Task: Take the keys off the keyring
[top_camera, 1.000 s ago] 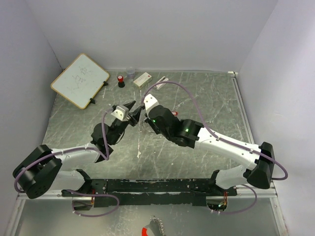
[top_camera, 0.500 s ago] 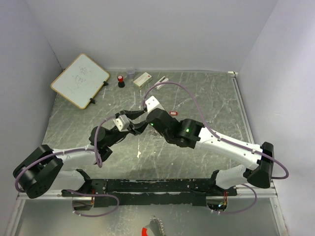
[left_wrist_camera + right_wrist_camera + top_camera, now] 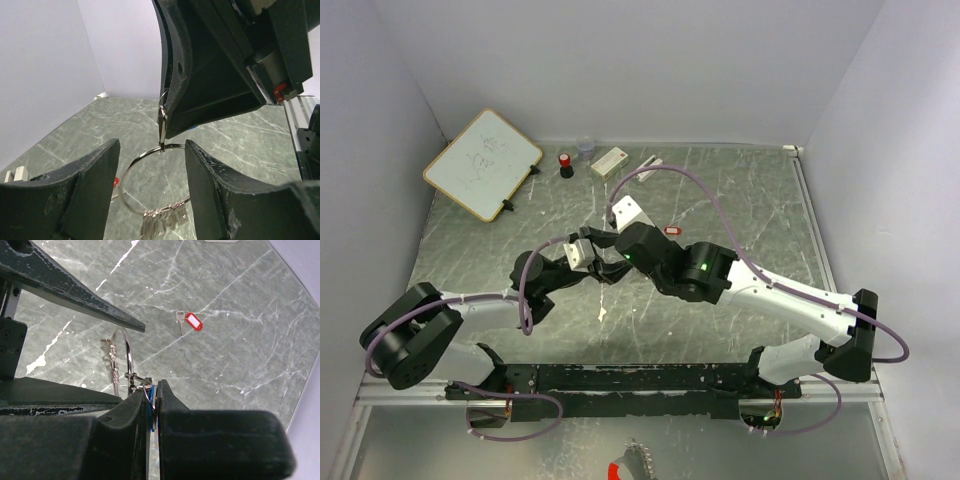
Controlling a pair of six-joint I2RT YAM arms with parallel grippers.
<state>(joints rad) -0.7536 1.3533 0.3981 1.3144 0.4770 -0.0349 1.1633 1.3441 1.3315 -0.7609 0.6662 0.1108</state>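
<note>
The keyring [image 3: 131, 172] is a thin silvery ring. It hangs from my right gripper [image 3: 154, 386], which is shut on the blue key [image 3: 152, 412]; only a sliver of blue shows between the fingers. Small metal loops [image 3: 165, 217] bunch at the ring's low side. My left gripper [image 3: 151, 146] is open, with one finger on each side of the ring. In the top view the two grippers, left [image 3: 591, 251] and right [image 3: 607, 263], meet above the table's middle. The red key [image 3: 190, 321] lies loose on the table, also seen from above [image 3: 670, 230].
A small whiteboard [image 3: 483, 163] leans at the back left. A red-capped black cylinder [image 3: 565, 165], a clear cup [image 3: 585, 148] and a white box [image 3: 609, 161] stand along the back edge. Purple cables [image 3: 690, 185] arc over the arms.
Both grippers have moved nearer together. The left gripper has come in round the hanging ring, and the red key is uncovered on the table behind the right arm.
</note>
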